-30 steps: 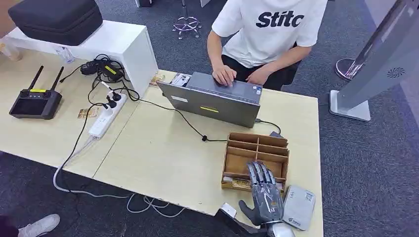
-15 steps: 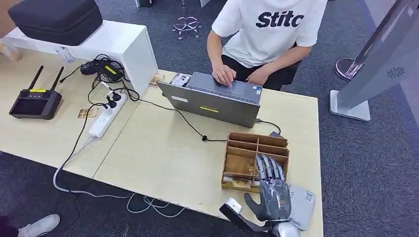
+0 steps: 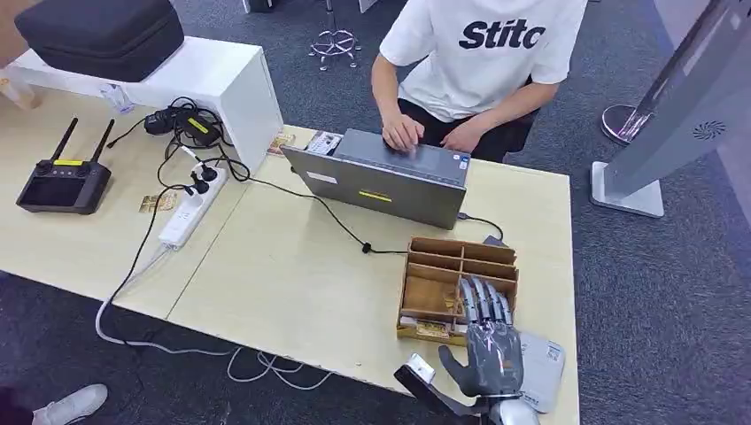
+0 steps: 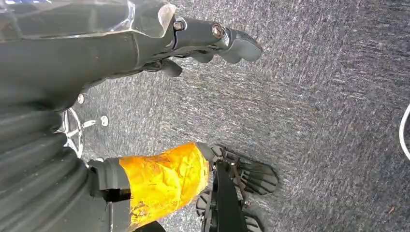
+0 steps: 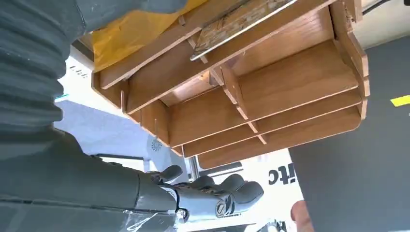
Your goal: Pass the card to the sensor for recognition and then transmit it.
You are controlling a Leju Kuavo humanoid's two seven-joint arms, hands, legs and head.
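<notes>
A patterned card [image 3: 427,329] stands in the nearest slot of a wooden organizer [image 3: 460,248] at the table's near right. My right hand [image 3: 487,345] hovers over the organizer's near right corner with fingers stretched out and nothing in them. A grey-white card sensor [image 3: 545,372] lies just right of that hand, partly hidden by it. The right wrist view looks at the organizer [image 5: 290,87] and the card [image 5: 237,21] from close by, my right hand [image 5: 208,198] held apart from both. My left hand [image 4: 212,38] hangs over the carpet, holding nothing.
A person [image 3: 478,53] sits at the far side typing on a grey laptop [image 3: 381,181], whose cable runs past the organizer. A power strip [image 3: 190,208] and a remote controller [image 3: 64,181] lie on the left table. A white stand [image 3: 673,115] rises at the right.
My right hand has shifted to the right and a little forward over the organizer, toward the sensor. The card stays in its slot.
</notes>
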